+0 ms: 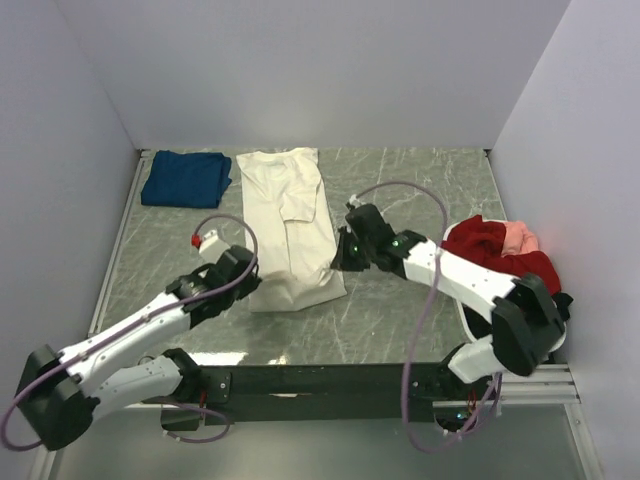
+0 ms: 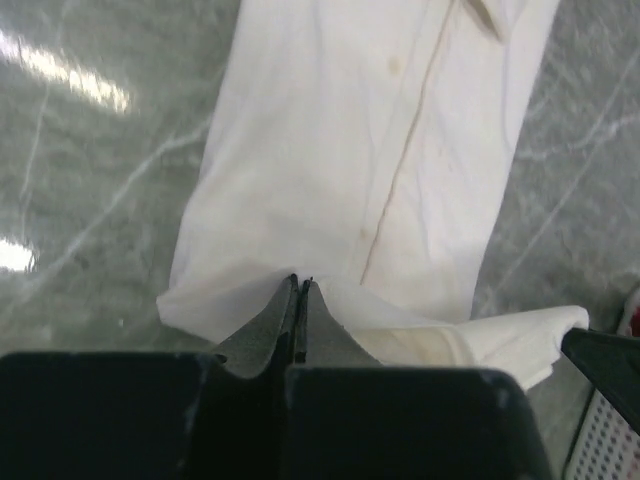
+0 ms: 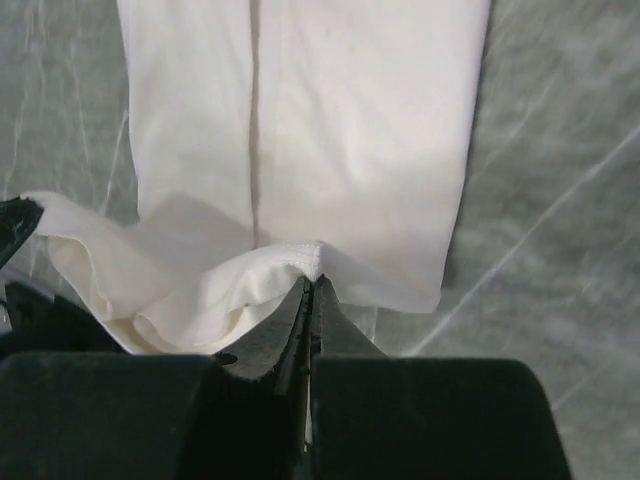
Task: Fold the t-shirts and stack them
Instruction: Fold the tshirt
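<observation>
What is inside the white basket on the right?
A red t-shirt and a pink t-shirt heaped in the basket; a black garment shows beneath them.

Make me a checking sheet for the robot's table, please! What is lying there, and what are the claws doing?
Surface: grey marbled table, shiny with light glare.
Job's things: cream shirt folded long and narrow in the middle; blue shirt folded at the far left corner; red shirt, pink shirt and black garment heaped at the right.
Clutter: white holey basket at the right.
Claws: left claw shut on the cream shirt's near edge; right claw shut on that edge too, cloth bunched up.
Cables: left cable and right cable each loop above their arm.
Surroundings: plain white walls.
</observation>
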You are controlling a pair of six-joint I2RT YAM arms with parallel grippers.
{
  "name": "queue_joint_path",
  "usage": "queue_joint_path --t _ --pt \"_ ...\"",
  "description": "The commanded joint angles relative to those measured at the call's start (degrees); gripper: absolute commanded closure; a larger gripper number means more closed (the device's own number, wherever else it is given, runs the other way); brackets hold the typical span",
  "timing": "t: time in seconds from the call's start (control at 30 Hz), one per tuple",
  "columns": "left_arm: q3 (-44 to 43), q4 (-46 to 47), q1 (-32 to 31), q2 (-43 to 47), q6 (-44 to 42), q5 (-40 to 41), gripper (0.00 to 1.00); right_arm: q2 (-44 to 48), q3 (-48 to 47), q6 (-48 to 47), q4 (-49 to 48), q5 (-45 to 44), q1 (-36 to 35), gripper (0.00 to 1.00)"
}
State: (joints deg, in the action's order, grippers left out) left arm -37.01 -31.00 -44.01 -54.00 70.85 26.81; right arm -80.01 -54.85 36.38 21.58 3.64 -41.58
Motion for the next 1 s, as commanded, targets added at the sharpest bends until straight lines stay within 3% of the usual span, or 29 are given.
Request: queue_joint_path --t 0.0,0.17,0.5,0.97 --pt "-4.37 11.39 4.45 -6.35 -5.54 -1.49 1.0 -7.15 -7.09 -2.98 -3.56 2.77 4.4 1.0" --pt "-8.68 14.74 11.65 -17.87 -4.5 -3.86 1.0 -16.83 -15.8 -3.51 -3.66 3.65 8.7 1.0" --pt "-13.87 20.19 22.38 -29.05 -6.33 -9.4 0.99 -33.79 -31.35 -3.6 -1.9 9.1 14.42 1.0" --pt "-21.25 22.21 27.92 -39.33 -10.73 -13.79 0.99 -40.93 -39.72 -4.39 -0.23 12.09 17.5 1.0"
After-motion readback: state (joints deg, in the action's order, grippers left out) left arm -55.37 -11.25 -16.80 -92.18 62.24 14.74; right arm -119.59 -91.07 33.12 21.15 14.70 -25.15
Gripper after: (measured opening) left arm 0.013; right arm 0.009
